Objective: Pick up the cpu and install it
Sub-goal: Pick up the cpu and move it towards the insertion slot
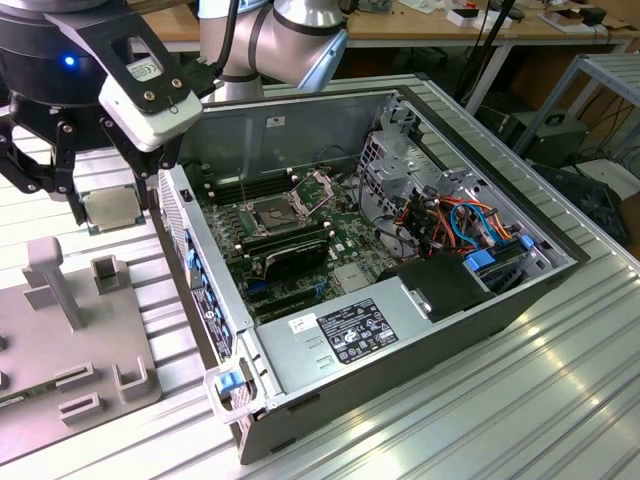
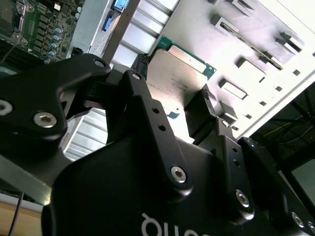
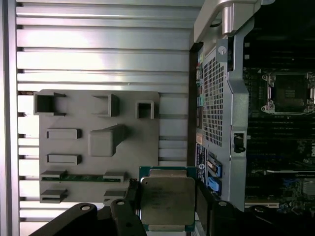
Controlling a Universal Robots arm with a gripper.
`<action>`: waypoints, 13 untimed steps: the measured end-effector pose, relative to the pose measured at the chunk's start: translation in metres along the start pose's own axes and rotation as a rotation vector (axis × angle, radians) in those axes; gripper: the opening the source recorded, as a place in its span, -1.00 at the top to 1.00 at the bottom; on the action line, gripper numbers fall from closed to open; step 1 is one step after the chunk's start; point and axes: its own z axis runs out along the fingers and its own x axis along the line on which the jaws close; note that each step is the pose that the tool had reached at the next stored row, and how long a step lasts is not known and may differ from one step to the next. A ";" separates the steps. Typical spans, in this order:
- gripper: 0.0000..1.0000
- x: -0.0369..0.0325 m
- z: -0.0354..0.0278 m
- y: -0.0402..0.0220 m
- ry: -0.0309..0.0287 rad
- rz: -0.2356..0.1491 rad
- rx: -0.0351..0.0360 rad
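Observation:
My gripper (image 1: pixel 108 210) is shut on the cpu (image 1: pixel 110 207), a small square chip with a dull silver top and green edge. It hangs above the ribbed table, between the grey fixture plate (image 1: pixel 60 340) and the open computer case (image 1: pixel 400 250). In both wrist views the cpu (image 3: pixel 166 200) (image 2: pixel 174 78) sits flat between the black fingers (image 2: pixel 142 101). The dark square socket (image 1: pixel 277 212) with its metal frame raised lies on the motherboard inside the case, to the exterior view's right of the gripper. In the first wrist view the socket (image 3: pixel 289 92) is beyond the case's perforated wall (image 3: pixel 216 98).
The grey fixture plate (image 3: pixel 98 142) carries several raised blocks and slots, with a green strip (image 3: pixel 78 178) in one slot. Inside the case are black memory sticks (image 1: pixel 290 250), coloured cables (image 1: pixel 460 215) and a silver-grey power supply (image 1: pixel 360 330). The case wall stands between gripper and socket.

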 end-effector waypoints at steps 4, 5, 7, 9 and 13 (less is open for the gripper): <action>-0.09 -0.0009 0.0000 0.0000 -0.0001 0.000 0.0000; -0.09 -0.0010 0.0000 0.0000 0.0000 0.000 0.0000; -0.09 -0.0013 0.0000 0.0000 -0.0001 0.000 0.0000; -0.09 -0.0017 0.0001 0.0000 -0.0001 0.000 -0.0001; -0.09 -0.0023 0.0001 0.0000 -0.0001 0.000 -0.0001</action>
